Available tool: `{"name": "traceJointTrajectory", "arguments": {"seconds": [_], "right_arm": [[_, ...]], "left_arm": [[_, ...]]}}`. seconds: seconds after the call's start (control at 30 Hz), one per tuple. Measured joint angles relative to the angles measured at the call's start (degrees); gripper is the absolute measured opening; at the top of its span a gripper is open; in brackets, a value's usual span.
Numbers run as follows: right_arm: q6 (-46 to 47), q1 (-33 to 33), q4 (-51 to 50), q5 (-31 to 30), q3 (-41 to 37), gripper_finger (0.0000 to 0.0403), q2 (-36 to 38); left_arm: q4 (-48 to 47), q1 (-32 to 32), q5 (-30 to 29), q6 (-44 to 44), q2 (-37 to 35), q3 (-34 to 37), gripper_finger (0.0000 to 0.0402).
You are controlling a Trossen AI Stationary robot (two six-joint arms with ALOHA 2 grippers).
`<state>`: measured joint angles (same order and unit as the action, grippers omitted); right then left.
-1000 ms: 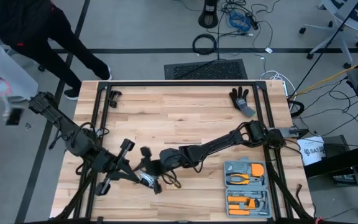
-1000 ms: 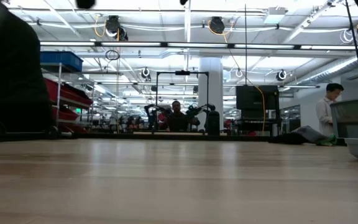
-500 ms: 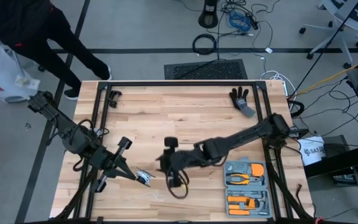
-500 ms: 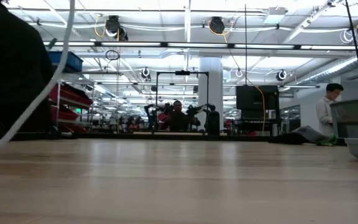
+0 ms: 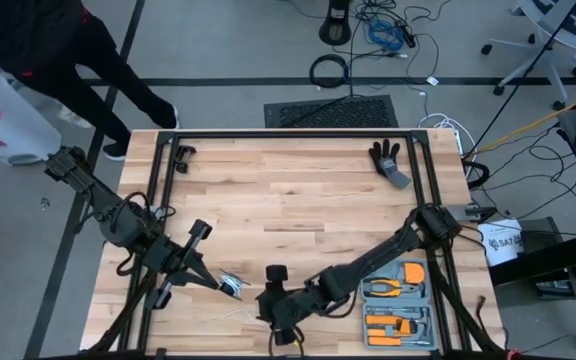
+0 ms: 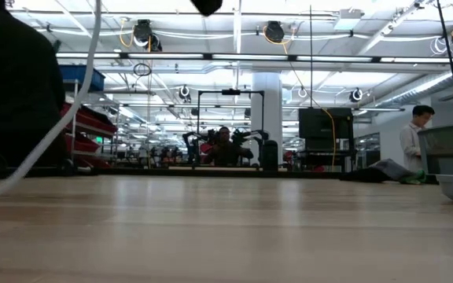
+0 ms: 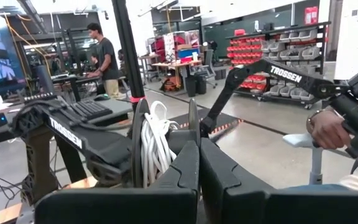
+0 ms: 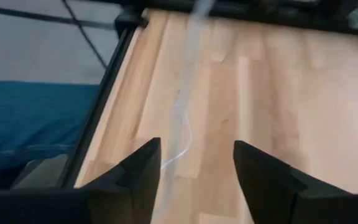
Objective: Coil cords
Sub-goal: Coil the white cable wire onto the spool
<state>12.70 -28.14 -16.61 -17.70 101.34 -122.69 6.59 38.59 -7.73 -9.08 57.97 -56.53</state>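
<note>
The counter point(image 5: 298, 200) is a pale wood-plank top inside a black frame point(image 5: 288, 133). A black glove point(image 5: 388, 161) lies at its upper right; a small black clip point(image 5: 183, 155) sits at upper left. At lower right rests a grey tool case point(image 5: 398, 300) — orange-handled pliers inside. A thin white cord point(image 5: 240, 314) trails along the bottom edge.

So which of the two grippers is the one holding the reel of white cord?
The left gripper, shut on the reel. The right gripper stands open with nothing between its fingers.
</note>
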Motion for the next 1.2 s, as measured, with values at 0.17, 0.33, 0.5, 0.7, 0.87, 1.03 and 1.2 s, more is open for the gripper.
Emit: {"name": "traceJointTrajectory", "arguments": {"seconds": [0.17,0.33,0.5,0.7,0.87,1.03,1.2], "right_arm": [[1.15,0.29,0.45,0.05,-0.02,0.0223,-0.96],[1.45,0.39,0.54,-0.43,0.0,0.0219,-0.96],[1.37,0.37,-0.39,0.36,0.0,0.0173,-0.92],[0.35,0.35,-0.61,2.96,0.0,0.0082,-0.85],[-0.73,-0.26,-4.88,3.03,0.0,0.0008,0.79],[-0.09,-2.72,-7.76,3.0,0.02,0.0003,5.06],[-0.33,-6.4,-7.11,-2.38,0.07,0.0001,8.03]], "left_arm": [[-0.08,0.0,0.0,-0.31,-0.02,0.0,0.0002],[-0.08,0.0,0.0,-0.35,-0.04,0.0,0.0002],[-0.1,0.0,0.0,-0.34,-0.04,0.0,0.0002],[-0.14,0.0,0.0,-0.33,-0.06,0.0,0.0002],[-3.51,0.0,3.15,-0.22,-0.6,0.0,0.0002],[-9.82,0.04,4.68,1.26,-2.98,0.0,0.0002],[-13.65,0.0,3.76,2.33,-4.58,0.0,0.0002]]}}
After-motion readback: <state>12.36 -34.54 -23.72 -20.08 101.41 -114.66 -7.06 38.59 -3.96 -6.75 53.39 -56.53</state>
